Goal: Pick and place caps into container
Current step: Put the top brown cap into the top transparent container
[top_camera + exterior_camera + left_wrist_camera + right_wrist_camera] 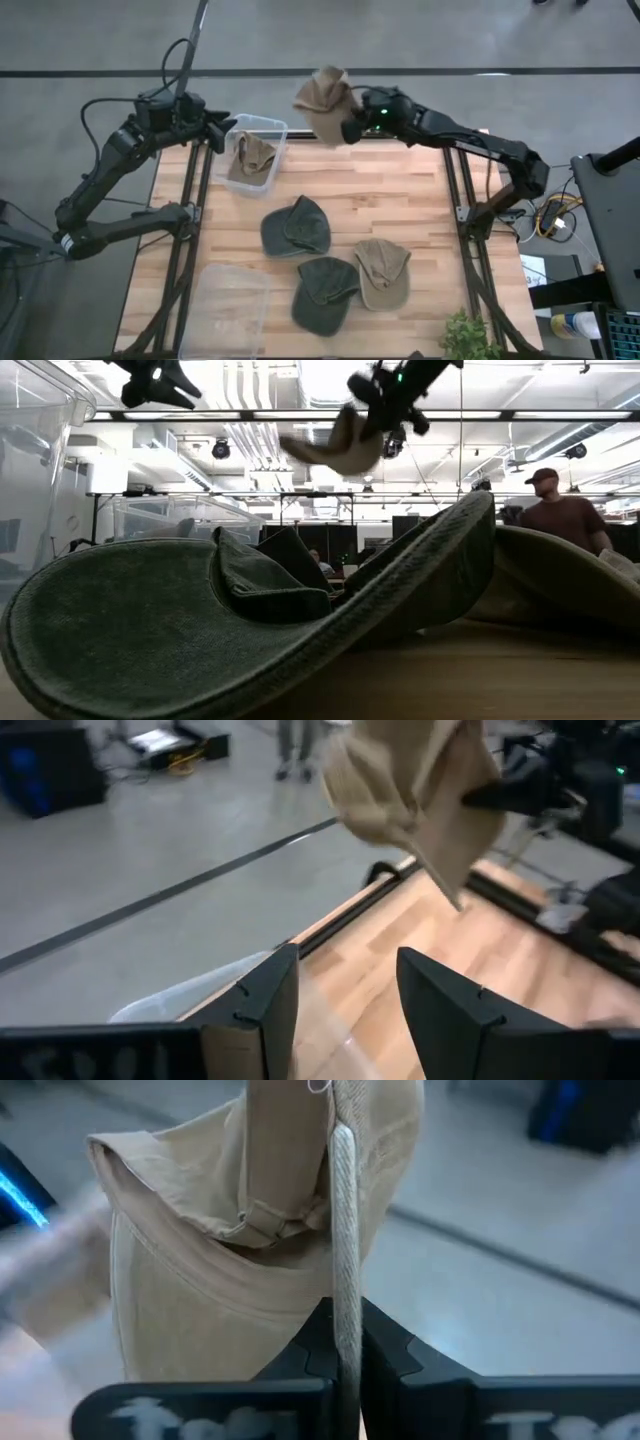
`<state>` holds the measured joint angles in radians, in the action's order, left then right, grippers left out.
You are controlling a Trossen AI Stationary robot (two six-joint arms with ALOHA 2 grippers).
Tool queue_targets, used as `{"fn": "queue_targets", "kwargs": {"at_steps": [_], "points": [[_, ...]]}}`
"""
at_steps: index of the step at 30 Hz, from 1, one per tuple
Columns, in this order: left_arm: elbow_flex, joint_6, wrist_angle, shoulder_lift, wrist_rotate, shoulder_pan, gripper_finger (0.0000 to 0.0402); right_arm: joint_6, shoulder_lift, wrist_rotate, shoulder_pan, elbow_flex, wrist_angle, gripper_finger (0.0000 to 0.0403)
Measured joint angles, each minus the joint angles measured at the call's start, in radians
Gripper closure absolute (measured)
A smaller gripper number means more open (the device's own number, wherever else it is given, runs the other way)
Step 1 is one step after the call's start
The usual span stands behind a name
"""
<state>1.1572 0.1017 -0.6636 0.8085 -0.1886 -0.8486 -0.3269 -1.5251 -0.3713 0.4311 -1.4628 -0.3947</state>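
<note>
Right pincer point(349, 128) is pinched on a tan cap point(322, 98); one cap point(251, 156) is binned, three left on the worktop point(400, 200).

Bare table point(400, 200) lies between container point(252, 150) and three caps point(296, 226).

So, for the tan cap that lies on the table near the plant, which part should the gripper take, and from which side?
Probably the edge of the tan cap's brim, approached from the brim's side. The brim arches up off the table, giving the fingers an edge to pinch.
</note>
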Motion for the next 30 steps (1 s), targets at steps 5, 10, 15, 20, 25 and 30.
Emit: {"fn": "queue_targets", "kwargs": {"at_steps": [5, 10, 15, 20, 25, 30], "points": [[0.000, 0.004, 0.105, 0.005, -0.148, 0.001, 0.0239, 0.063, 0.035, 0.002, -0.029, 0.004, 0.162, 0.0394], [0.000, 0.013, 0.242, 0.018, -0.193, 0.007, 0.0239, 0.127, 0.032, 0.002, -0.057, 0.005, 0.329, 0.0392], [0.000, 0.038, 0.293, 0.048, -0.194, 0.011, 0.0239, 0.148, 0.013, 0.004, -0.067, 0.005, 0.451, 0.0392], [-0.001, 0.056, 0.346, 0.107, -0.192, 0.021, 0.0239, 0.139, -0.014, 0.003, -0.067, -0.001, 0.540, 0.0391], [-0.001, 0.061, 0.420, 0.156, -0.192, 0.048, 0.0239, 0.122, -0.047, 0.005, -0.067, -0.001, 0.561, 0.0391], [-0.001, 0.067, 0.487, 0.189, -0.180, 0.082, 0.0239, 0.122, -0.077, 0.002, -0.067, -0.001, 0.615, 0.0390]]}}
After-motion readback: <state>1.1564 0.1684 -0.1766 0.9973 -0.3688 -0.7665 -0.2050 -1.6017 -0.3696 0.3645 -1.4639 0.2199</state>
